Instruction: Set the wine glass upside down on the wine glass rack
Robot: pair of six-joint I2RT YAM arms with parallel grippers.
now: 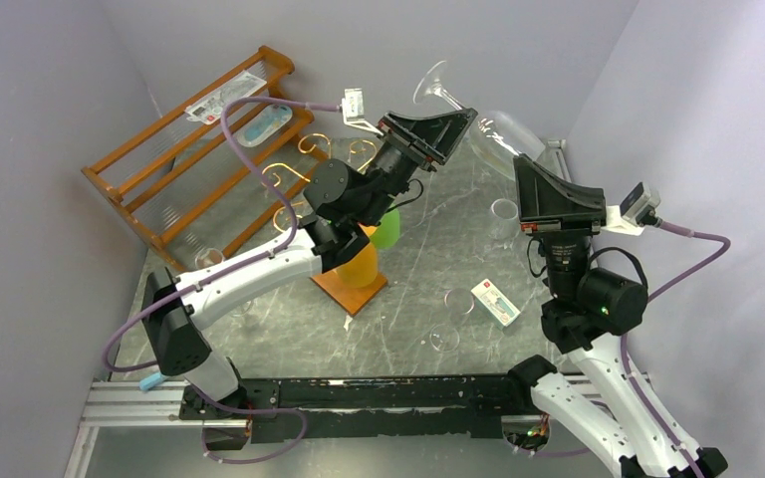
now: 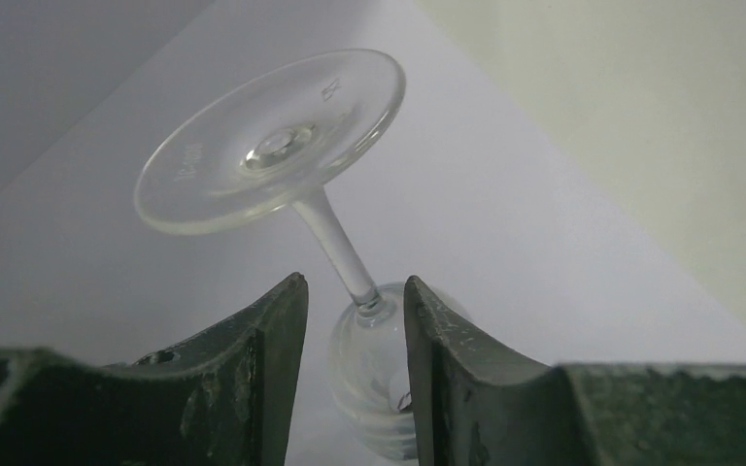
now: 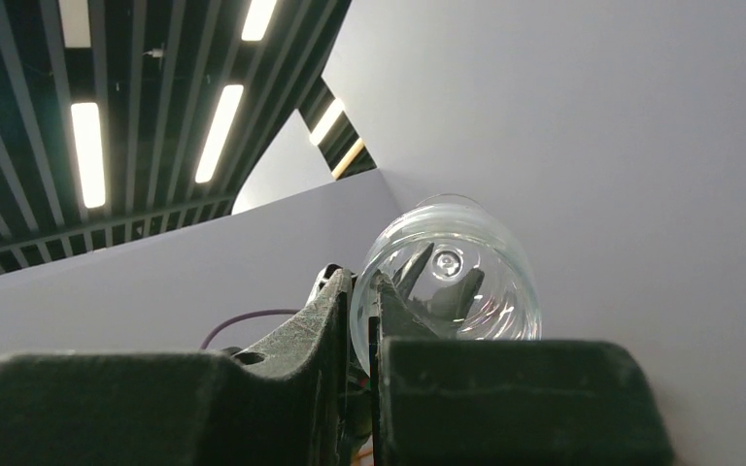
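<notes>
Aloft, wine glass (image 2: 272, 146) stem sits within parted left gripper (image 2: 355, 284).

We see two white-shelled arms with black joint housings — the left arm (image 1: 259, 269), the right arm (image 1: 613, 393). Purple cables (image 1: 697, 236) loop to small white wrist cameras (image 1: 354, 102). The gripper fingers (image 2: 253, 379) are dark, wedge-shaped and scuffed; we note a green light (image 1: 604, 310) on the right arm's motor.

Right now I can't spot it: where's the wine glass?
Top view, far middle: the wine glass is held aloft, bowl rim pinched by the right gripper, stem between the open fingers of the left gripper.
</notes>
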